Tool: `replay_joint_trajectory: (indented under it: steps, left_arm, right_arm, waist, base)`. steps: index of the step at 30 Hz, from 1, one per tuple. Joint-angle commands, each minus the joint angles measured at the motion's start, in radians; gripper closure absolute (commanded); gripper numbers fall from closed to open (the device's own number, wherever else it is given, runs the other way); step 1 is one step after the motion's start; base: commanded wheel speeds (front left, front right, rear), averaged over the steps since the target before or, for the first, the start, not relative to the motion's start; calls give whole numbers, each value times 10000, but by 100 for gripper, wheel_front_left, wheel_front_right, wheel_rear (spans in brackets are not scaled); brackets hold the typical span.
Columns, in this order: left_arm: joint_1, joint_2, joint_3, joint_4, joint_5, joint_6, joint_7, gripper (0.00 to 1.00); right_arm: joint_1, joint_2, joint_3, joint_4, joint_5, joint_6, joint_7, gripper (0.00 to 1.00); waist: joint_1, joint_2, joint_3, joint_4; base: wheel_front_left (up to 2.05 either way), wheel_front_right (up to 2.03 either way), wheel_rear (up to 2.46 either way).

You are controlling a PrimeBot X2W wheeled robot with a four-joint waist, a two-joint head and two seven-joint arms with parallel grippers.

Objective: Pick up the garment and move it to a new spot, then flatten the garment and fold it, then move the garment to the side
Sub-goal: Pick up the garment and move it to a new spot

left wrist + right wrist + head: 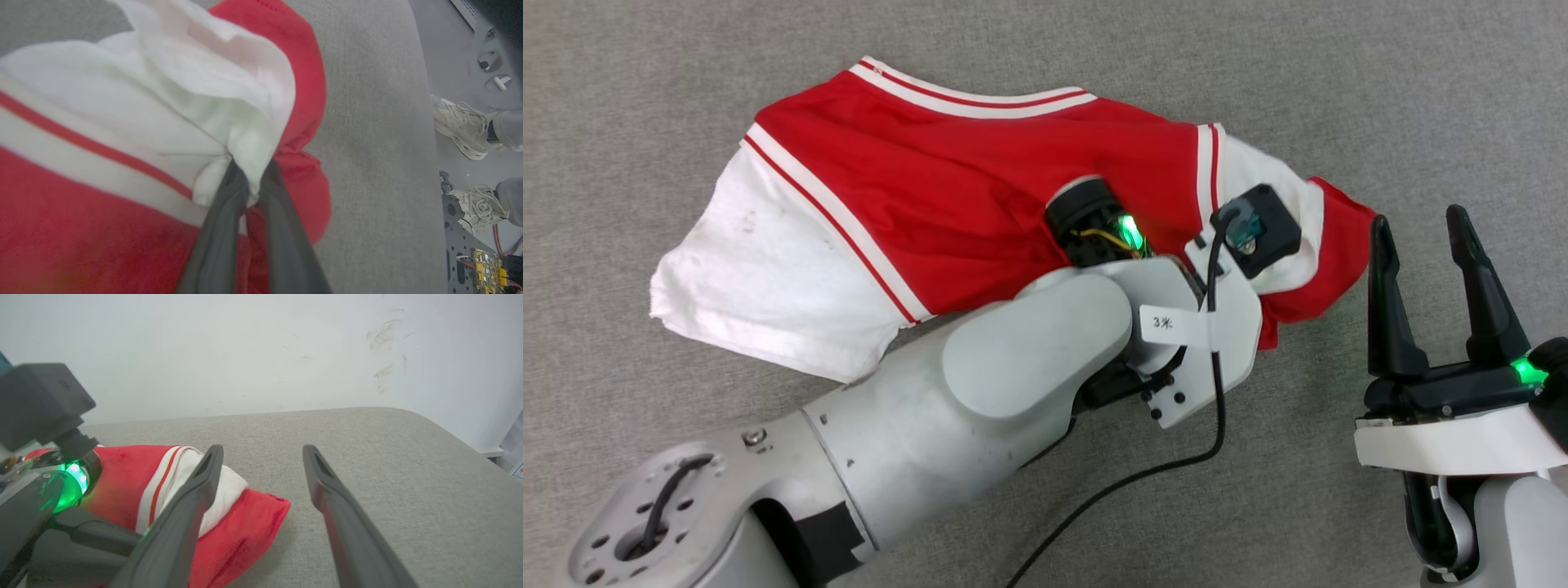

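Garment (915, 188) lies bunched on grey padded surface (1339, 73), short of its edge, L gripper (254, 173) pinching white sleeve fold (prob. for the lift), R gripper (1419, 216) spread, idle just beside.

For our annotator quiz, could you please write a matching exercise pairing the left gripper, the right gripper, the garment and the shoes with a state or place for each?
Column one:
1. left gripper
2. right gripper
3. garment
4. shoes

Column two:
A. open, holding nothing
B. on the floor past the edge of the grey surface
C. shut on a white fold of the garment
D. red and white, crumpled on the grey surface

Pairs: 1-C, 2-A, 3-D, 4-B
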Motion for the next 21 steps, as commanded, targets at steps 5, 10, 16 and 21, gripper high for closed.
replay_joint_trajectory:
  steps: [5, 10, 16, 21]
  left_arm:
    - [491, -176, 6, 281, 297, -3, -481, 0]
    - [219, -363, 15, 227, 350, -3, -1727, 0]
    - [394, -542, 18, 308, 245, -3, -4075, 0]
    - [818, -320, 249, 1103, 478, 242, -5759, 0]
  right_arm:
    - [-135, 29, -129, 46, -4, -7, -19, 0]
    - [59, 26, -141, 139, -142, -7, -17, 0]
    - [540, 23, -229, 375, -377, -7, -9, 0]
    - [1027, 24, -359, 478, -576, -7, -16, 0]
  waist:
    - [-1, 0, 51, 79]
    - [-1, 0, -361, 383]
    - [-1, 0, -1477, 890]
    - [-1, 0, -2316, 1282]
  base:
    - [0, 0, 0]
    - [0, 0, 0]
    - [0, 0, 0]
    - [0, 0, 0]
